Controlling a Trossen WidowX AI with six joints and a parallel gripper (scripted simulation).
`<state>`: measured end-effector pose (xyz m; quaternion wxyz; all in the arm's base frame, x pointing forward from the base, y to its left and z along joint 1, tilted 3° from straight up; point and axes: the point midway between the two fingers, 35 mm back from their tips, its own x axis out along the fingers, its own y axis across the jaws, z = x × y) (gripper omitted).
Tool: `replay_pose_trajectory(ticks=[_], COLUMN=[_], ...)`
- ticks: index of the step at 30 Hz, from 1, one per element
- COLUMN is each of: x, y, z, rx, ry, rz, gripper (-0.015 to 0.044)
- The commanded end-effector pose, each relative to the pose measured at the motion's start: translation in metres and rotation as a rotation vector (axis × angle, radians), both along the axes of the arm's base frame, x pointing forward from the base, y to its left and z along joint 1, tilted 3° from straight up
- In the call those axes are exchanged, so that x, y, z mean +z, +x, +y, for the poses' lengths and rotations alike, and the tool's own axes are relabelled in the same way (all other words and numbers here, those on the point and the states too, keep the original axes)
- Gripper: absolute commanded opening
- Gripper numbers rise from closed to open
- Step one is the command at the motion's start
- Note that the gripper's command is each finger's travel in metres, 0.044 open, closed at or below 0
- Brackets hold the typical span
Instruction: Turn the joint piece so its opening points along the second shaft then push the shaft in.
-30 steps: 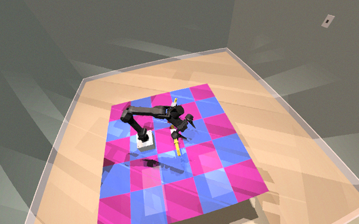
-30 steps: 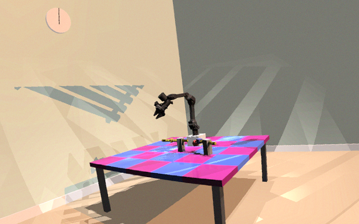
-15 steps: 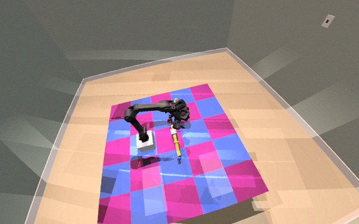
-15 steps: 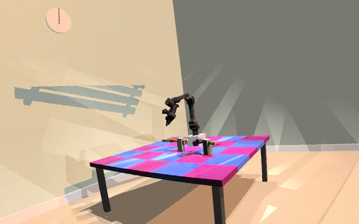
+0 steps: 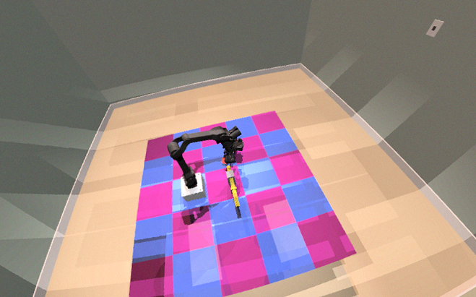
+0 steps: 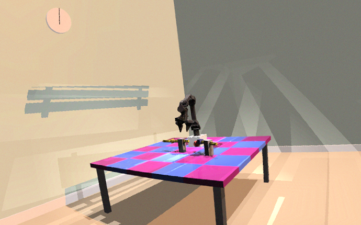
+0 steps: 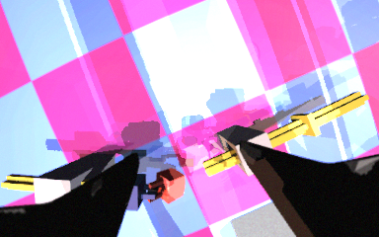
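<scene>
The red square joint piece hangs on dark blue hinge parts at the end of the first shaft. That shaft passes through the fixed block. The yellow second shaft runs through its own block. In the wrist view its near end is apart from the joint piece, which looks tilted; its opening's direction is unclear. My gripper is open and empty above the assembly, pointing down.
The white robot base stands beside the two blocks. The arm reaches from it over the checkered pink and blue table. The second shaft has a yellow collar beyond its block.
</scene>
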<state>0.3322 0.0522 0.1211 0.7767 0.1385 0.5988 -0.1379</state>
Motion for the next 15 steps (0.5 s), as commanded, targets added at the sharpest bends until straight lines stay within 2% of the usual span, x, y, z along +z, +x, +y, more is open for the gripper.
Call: replay_pose_trajectory(ticks=[1,9,15], x=[-0.017,-0.04,-0.042], y=[-0.021,-0.064,-0.068], z=[0.028,0.069,0.072], rx=[0.113,0.306,0.321], ry=[0.004,-0.005,-0.006], rz=[0.095,0.257,0.27], gripper=[0.044,0.044,0.044])
